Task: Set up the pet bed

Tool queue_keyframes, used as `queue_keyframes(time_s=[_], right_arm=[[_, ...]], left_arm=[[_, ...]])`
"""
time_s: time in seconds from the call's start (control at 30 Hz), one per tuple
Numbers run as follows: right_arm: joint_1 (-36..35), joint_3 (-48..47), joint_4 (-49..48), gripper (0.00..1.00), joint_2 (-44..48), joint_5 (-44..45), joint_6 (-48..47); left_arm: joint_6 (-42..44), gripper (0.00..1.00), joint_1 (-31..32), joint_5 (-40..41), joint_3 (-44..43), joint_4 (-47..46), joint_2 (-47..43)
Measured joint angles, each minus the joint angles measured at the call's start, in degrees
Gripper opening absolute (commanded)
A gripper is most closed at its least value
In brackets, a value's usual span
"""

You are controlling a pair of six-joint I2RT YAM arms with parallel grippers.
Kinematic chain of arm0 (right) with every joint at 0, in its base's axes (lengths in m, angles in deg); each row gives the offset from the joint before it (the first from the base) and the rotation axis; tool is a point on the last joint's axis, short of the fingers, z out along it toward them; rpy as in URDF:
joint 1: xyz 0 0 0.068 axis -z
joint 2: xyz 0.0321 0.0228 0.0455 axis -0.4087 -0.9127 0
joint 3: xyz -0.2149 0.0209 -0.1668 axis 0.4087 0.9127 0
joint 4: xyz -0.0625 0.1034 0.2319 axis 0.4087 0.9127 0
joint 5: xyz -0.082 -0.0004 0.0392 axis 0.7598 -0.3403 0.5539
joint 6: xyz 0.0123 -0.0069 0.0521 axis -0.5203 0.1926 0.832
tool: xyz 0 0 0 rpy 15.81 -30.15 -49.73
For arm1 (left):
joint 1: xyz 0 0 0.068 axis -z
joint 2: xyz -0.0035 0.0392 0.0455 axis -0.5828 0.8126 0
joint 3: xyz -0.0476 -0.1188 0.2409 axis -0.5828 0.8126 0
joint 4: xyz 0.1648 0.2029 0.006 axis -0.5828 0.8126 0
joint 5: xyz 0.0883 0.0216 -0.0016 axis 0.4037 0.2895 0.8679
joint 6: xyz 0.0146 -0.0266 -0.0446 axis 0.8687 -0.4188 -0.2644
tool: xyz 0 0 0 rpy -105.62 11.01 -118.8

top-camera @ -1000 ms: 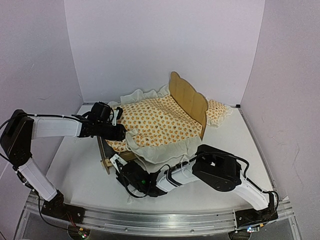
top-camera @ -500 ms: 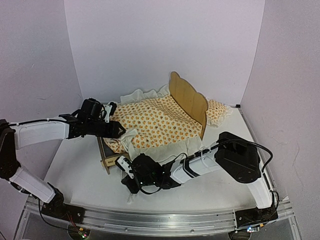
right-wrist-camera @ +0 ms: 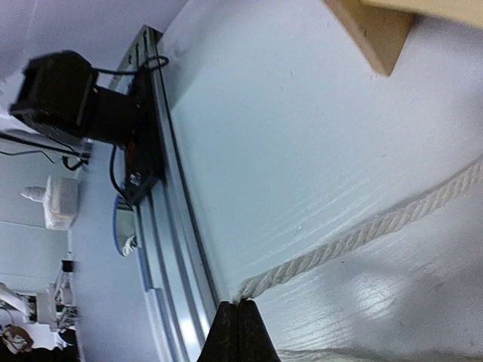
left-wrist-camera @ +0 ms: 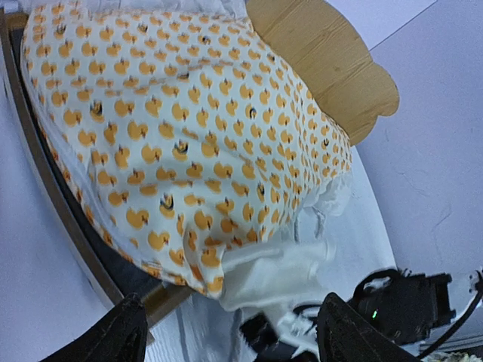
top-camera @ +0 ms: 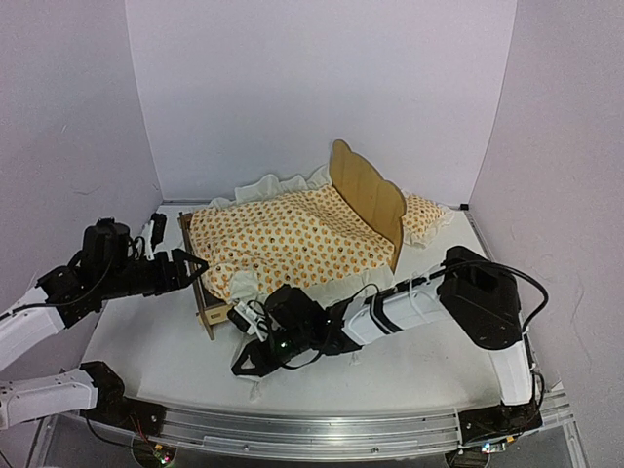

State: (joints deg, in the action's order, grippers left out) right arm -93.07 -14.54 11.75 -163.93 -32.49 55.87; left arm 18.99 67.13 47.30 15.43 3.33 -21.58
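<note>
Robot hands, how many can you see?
2. The left hand is open at the foot of the pet bed; the right hand is shut, low over the table in front of it.
</note>
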Motion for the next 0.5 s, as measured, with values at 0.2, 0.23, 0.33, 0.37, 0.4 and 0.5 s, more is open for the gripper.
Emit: queue_keyframes(time_s=[0.2,0.23,0.33,0.37,0.4,0.5], right_arm=[[4.7,0.2,-1.9,0.00,5.2,-4.9,8.7],[5.2,0.2,-2.1,0.00,5.6,-5.4,9.7],[6.2,1.1,-2.6,0.00,6.2,-6.8,11.2],[6.2,1.9,-2.7,0.00,6.4,-7.0,11.2],[6.0,2.8,-2.6,0.00,6.7,-7.3,11.1],[5.2,4.8,-1.5,0.00,7.2,-7.7,10.2]], left_arm=[[-9.1,0.68,0.4,-6.6,9.2,0.4,-5.2],[-10.9,0.68,0.8,-7.6,10.6,-0.6,-5.2],[-15.6,0.73,5.8,-8.0,14.0,-4.3,-4.1],[-16.9,0.73,9.0,-7.5,14.4,-4.9,-3.0],[-18.4,0.73,12.5,-6.8,14.5,-5.8,-1.5],[-23.6,0.72,19.1,-6.0,15.1,-10.6,4.0]])
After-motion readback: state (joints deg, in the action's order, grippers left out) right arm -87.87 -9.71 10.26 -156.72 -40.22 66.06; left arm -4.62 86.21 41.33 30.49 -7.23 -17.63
